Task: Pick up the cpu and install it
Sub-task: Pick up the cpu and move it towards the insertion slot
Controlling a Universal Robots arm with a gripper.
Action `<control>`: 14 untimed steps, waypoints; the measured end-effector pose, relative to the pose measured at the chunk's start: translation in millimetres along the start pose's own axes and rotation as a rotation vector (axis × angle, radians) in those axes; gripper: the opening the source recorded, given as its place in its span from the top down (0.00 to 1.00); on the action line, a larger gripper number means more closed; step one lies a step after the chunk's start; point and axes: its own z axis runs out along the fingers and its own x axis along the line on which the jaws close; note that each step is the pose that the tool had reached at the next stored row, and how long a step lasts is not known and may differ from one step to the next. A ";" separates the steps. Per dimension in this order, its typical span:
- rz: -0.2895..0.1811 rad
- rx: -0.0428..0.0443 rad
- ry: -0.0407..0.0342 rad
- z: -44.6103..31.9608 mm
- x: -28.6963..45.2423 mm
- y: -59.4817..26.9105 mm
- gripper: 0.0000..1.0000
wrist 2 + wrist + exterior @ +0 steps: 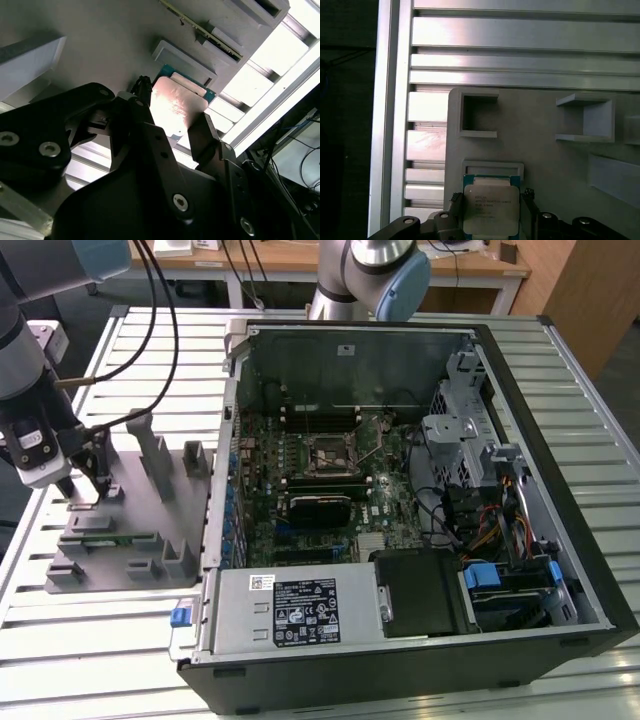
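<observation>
- cpu [491, 210]: silvery-white top with faint dark print, blue-green rim.
- gripper [172, 117]: matte black.
- fixture plate [140, 525]: plain mid-grey.
- table [100, 640]: pale silver, ribbed in parallel slats.
- computer case [400, 675]: black shell, grey interior.
- motherboard [262, 465]: dark green.
- arm [400, 285]: silver, light-blue caps.

We see even light on the desk [100, 640]; in the second wrist view its slats [260, 75] glare white beyond the shadowed hand [172, 112].

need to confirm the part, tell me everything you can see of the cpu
The cpu is a flat square chip: a pale metal lid with small dark print, on a green board that peeks out around it. It lies flat on the grey fixture plate, beside a low raised stop, with the gripper close around it.
</observation>
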 end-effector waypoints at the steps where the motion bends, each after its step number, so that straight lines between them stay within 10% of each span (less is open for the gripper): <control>1: 0.000 -0.0001 -0.0001 -0.4 0.0 0.0 0.46; 14: 0.000 -0.0001 -0.0001 -11.3 0.1 0.4 0.46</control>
